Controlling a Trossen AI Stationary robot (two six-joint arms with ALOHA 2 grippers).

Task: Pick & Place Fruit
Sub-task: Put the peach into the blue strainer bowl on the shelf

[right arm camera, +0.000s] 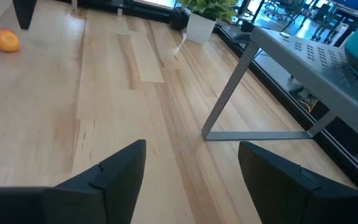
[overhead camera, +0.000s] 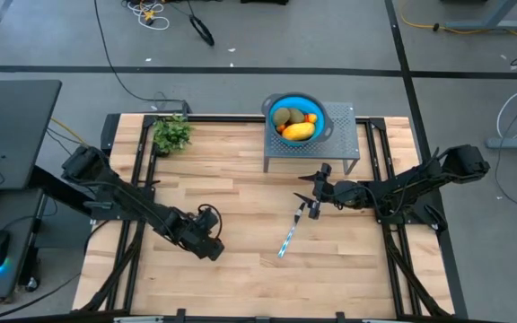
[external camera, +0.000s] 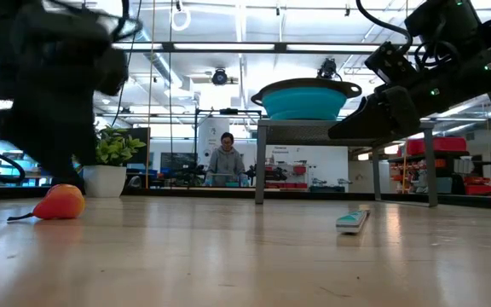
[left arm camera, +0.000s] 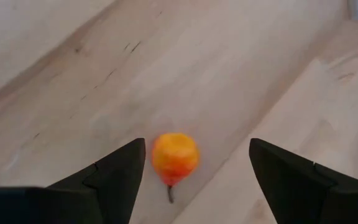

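The left gripper (left arm camera: 194, 171) hangs open over an orange fruit (left arm camera: 174, 158) lying on bare tabletop (overhead camera: 240, 202) toward the front left, fingers either side and clear of it. The right gripper (overhead camera: 311, 191) waits open near the middle, beside the utensil (overhead camera: 291, 233). More fruit sits in the blue bowl (overhead camera: 287, 101) (on a grey stand (overhead camera: 341, 139) at the back edge); a plant (overhead camera: 172, 133) marks the back-left corner.

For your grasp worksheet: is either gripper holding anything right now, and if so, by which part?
Nothing is held. The left gripper stands open above the orange fruit, not touching it; the right gripper is open over bare table.
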